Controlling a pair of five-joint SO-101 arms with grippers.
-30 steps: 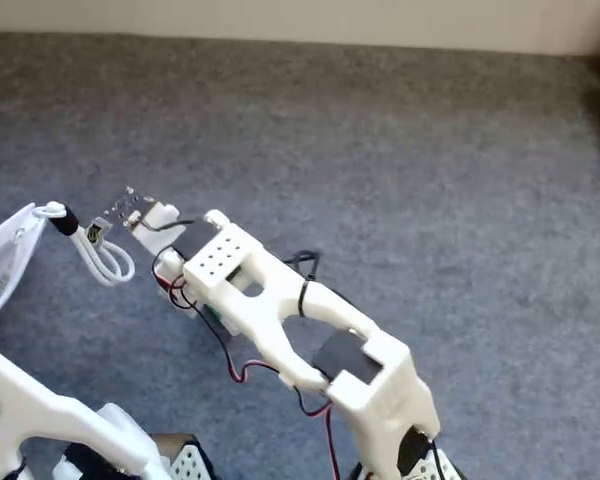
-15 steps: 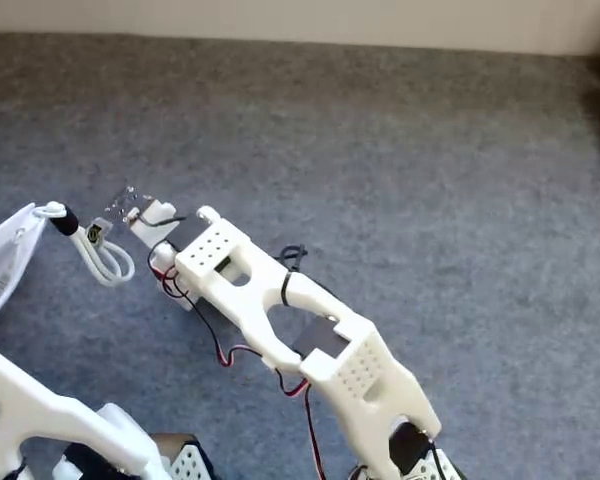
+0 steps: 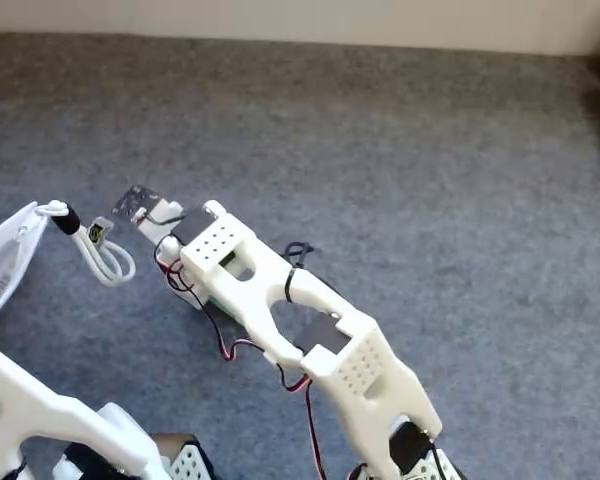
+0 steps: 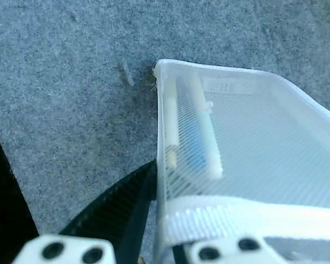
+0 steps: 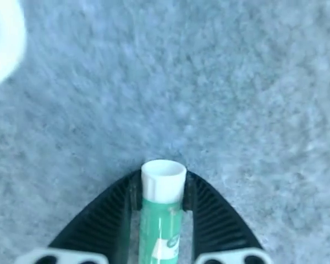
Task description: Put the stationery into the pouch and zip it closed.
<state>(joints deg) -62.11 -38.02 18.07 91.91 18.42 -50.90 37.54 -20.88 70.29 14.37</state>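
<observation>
Pouch end first: the translucent white mesh pouch is pinched at its webbing-trimmed edge by the left gripper. One black finger lies against the outside of the pouch wall. Its partner is hidden behind the mesh, so the pincer is closed down to about the fabric's thickness. Inside the pouch, against the end wall, are two white pen-like sticks with something blue between them.

From the high view, the pouch has a white cord loop with a black end trailing from its corner onto the grey carpet-like table cover. The white left arm stands below the pouch. The white right arm stretches toward the pouch, its wrist just beside the cord loop on the side away from the pouch.

The right gripper is clamped on a green tube with a white cap. The tube lies lengthwise between the black fingers, its cap poking just past the tips over bare carpet, outside the pouch and apart from it.
</observation>
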